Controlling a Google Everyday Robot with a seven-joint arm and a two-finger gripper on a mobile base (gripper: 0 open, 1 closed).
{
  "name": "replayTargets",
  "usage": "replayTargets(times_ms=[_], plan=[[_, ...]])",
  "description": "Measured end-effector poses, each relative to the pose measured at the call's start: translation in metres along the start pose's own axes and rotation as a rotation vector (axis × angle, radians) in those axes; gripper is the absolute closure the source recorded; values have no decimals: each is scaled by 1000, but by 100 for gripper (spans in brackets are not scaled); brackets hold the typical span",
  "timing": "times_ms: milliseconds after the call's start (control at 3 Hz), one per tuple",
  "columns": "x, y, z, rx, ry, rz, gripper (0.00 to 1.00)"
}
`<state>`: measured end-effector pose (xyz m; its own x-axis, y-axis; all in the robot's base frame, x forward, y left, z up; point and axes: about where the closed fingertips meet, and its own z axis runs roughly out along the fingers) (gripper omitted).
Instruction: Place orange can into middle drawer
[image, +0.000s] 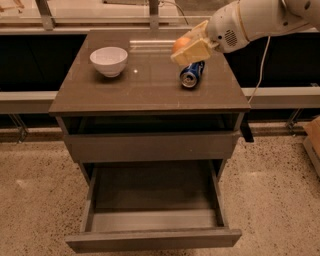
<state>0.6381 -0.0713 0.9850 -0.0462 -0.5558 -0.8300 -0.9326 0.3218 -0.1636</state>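
Observation:
The orange can (180, 44) is a small orange ball held between my gripper's pale fingers (192, 50). My gripper (186, 46) is shut on it, above the right part of the tabletop, just over the blue soda can (191, 74). The arm reaches in from the upper right. The middle drawer (152, 205) is pulled wide open below the cabinet front and holds nothing. It sits well below and toward me from the gripper.
A white bowl (109, 60) stands on the left of the tabletop (145, 85). The blue soda can lies on its side at the right. The upper drawer (150, 145) is slightly ajar. A rail runs behind the cabinet; speckled floor surrounds it.

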Motion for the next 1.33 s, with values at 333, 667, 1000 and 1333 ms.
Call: replayTargets(times_ms=[333, 667, 1000, 1333], plan=[[12, -3, 23, -52, -46, 47, 100], [32, 16, 55, -76, -139, 74, 100], [68, 49, 100, -99, -151, 96, 100], [107, 78, 135, -125, -122, 118, 100]])
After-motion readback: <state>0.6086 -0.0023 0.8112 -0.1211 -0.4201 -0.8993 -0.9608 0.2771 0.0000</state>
